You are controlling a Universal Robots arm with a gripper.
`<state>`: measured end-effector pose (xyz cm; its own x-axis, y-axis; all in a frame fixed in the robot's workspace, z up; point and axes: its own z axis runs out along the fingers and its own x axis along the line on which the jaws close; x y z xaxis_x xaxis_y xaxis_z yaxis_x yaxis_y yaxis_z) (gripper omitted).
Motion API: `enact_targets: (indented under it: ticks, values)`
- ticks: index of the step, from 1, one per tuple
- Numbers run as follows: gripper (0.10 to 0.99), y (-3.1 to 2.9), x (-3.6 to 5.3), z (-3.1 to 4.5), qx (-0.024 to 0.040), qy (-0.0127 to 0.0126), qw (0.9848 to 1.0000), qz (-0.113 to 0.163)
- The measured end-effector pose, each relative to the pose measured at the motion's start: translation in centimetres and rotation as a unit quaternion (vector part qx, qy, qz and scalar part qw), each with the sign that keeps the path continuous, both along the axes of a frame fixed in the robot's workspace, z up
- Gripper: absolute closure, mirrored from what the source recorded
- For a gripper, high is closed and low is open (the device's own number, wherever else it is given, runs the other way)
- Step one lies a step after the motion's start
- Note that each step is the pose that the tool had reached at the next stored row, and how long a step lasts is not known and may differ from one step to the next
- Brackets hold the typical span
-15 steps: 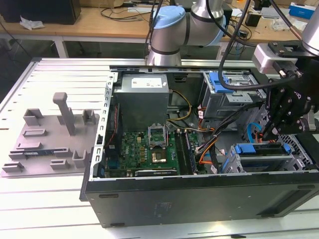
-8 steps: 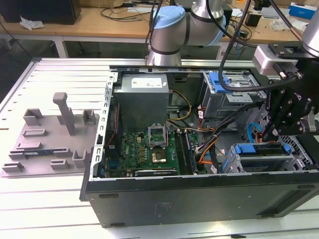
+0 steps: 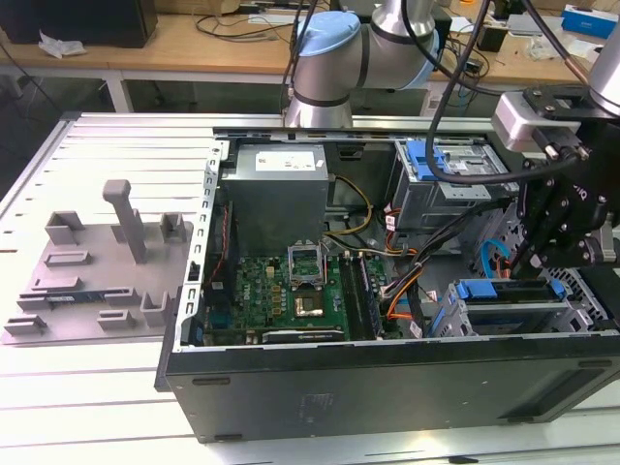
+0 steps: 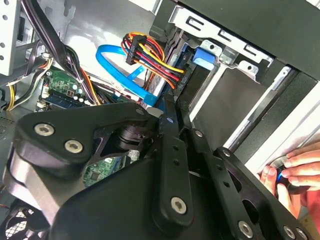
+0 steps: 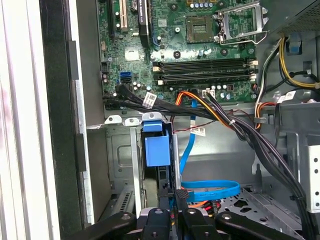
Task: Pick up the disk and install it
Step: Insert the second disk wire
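Note:
The disk [image 3: 504, 291] sits in the drive cage at the exterior view's lower right, inside the open computer case [image 3: 387, 378]. Its blue carrier bracket [image 5: 155, 149] stands edge-on between the cage rails in the first wrist view, and the bracket [image 4: 202, 56] also shows in the second wrist view. My gripper [image 3: 539, 254] hangs just above that cage. Its black fingers [image 5: 181, 194] are drawn together, with their tips right at the near end of the disk. I see nothing held between them.
A second blue-framed drive [image 3: 455, 160] sits in the upper bay. Orange and black cable bundles [image 5: 225, 120] and a blue flat cable [image 5: 210, 189] run beside the cage. The motherboard [image 3: 291, 286] covers part of the case floor. A person's hands hold a small dark object away from the case. A grey fixture [image 3: 97, 262] lies at the exterior view's left.

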<state>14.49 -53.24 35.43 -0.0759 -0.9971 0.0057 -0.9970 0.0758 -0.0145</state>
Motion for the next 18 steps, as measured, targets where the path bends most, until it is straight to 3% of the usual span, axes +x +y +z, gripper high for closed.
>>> enact_targets:
  ticks: [18]
  values:
    - [0.925, -0.1, 0.2, -0.75, 0.0001, 0.0, 1.0, 0.0]
